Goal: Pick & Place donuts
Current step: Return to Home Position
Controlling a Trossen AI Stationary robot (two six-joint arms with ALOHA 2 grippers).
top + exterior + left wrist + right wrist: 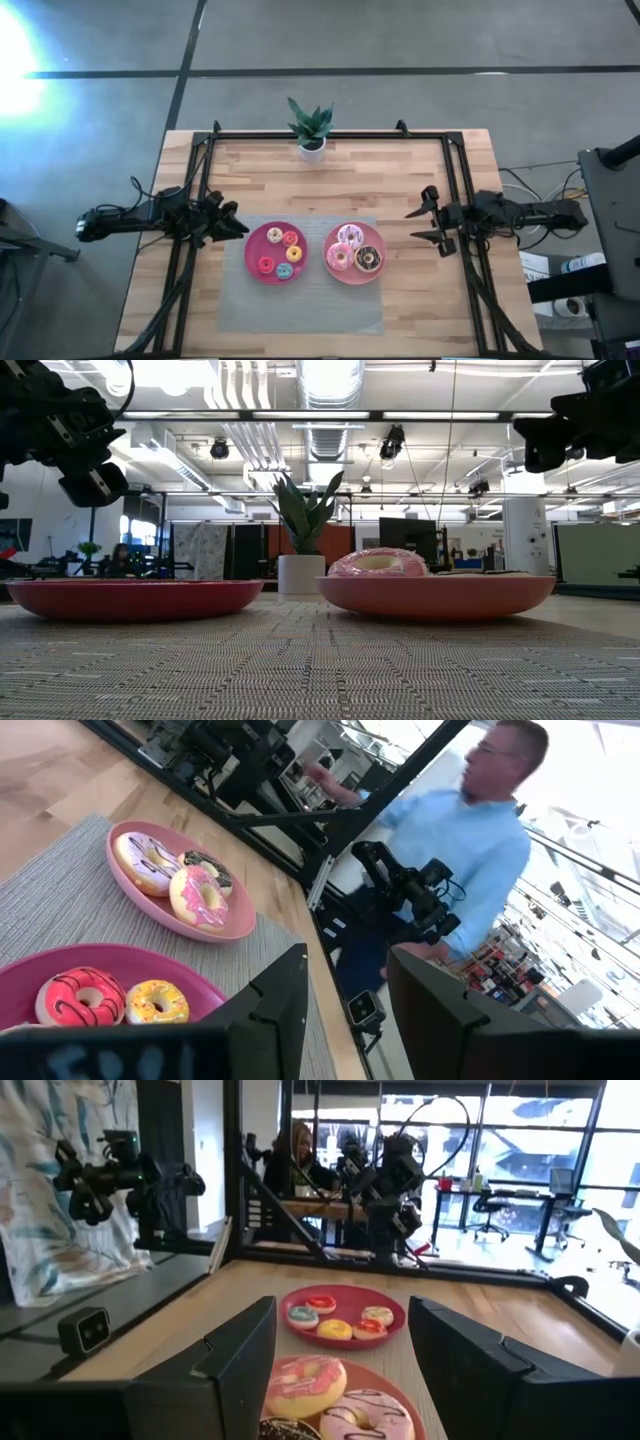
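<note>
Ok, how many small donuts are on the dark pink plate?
5 on the plate: far red donut and cream donut toward the plant, yellow donut toward the pale plate, near red donut and blue donut in front. None looks hidden.

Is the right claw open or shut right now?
Open. The right claw hangs right of the pale pink plate, its fingers spread wide with nothing between them; its wrist view shows the same gap.

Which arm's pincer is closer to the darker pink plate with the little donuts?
Left. The left pincer hovers just beside the darker pink plate; the right pincer is past the lighter pink plate, on its far side.
</note>
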